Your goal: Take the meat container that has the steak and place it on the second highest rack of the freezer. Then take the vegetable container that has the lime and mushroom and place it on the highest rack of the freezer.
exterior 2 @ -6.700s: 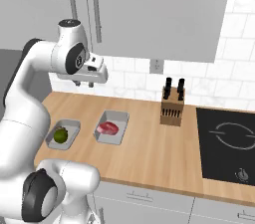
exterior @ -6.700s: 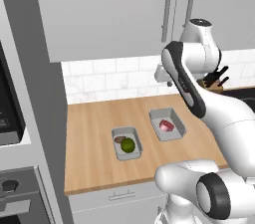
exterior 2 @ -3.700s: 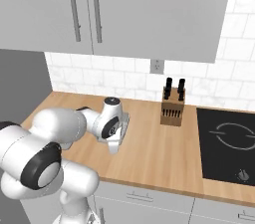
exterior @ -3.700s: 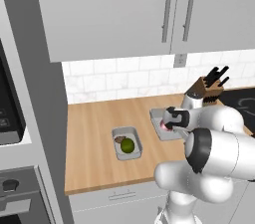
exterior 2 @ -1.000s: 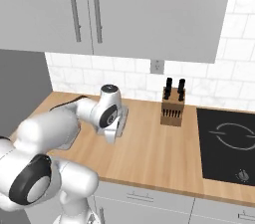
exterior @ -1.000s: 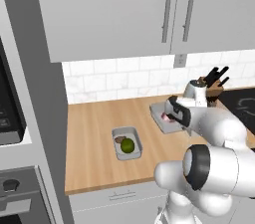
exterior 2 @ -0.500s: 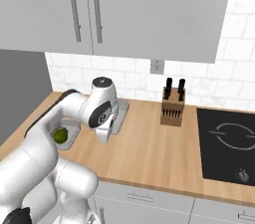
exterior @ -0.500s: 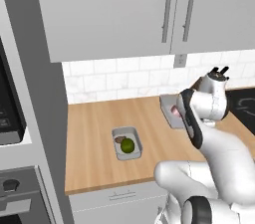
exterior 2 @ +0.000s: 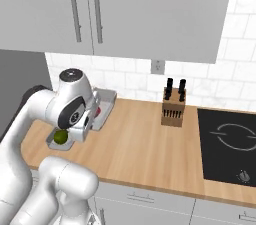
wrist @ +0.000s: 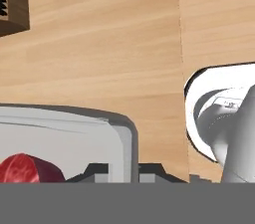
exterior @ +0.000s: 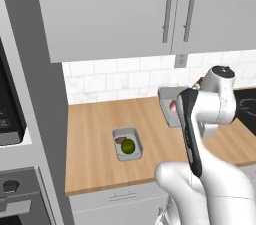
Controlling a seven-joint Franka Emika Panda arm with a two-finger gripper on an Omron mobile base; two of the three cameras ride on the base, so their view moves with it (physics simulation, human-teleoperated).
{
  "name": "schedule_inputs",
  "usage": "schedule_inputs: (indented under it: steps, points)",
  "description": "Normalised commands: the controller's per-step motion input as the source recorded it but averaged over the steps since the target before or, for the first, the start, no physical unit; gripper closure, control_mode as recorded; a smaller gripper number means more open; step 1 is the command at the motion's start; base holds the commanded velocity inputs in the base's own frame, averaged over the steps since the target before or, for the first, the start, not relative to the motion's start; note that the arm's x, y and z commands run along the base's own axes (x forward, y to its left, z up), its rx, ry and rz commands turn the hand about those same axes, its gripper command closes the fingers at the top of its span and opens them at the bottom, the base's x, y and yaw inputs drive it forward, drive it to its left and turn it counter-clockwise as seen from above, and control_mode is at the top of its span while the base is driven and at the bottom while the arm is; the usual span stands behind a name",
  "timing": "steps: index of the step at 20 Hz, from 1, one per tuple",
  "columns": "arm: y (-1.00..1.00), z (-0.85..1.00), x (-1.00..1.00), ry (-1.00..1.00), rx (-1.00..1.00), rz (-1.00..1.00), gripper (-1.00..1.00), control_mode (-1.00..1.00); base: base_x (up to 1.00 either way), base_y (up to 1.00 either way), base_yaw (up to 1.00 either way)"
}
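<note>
Above the wooden counter, the meat container is raised off the worktop, carried by the gripper, whose two dark fingertips straddle the tray's right wall in the hand view, one inside and one outside, clenched on that rim. The tray is a grey rectangle tilted out of level; in the right base view its long axis runs from near left to far right, toward the tiled back wall. The steak lies inside, a red slab against the tray floor (partly cut off at the lower edge of the hand view). The vegetable container rests flat on the counter, well to the left of the lifted tray, its long axis running near to far; it holds the lime at the near end and the mushroom touching it at the far left. A knife block stands on the counter to the right, beside the black cooktop.
</note>
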Motion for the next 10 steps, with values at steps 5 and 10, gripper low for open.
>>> schedule_inputs:
  steps: [5, 10]
  points:
    - [0.01, 0.66, -0.30, 0.00, 0.00, 0.00, 1.00, -1.00, 0.00, 0.00, 0.00]
    - [-0.02, 0.35, -0.31, 0.00, 0.00, 0.00, 1.00, -1.00, 0.00, 0.00, 0.00]
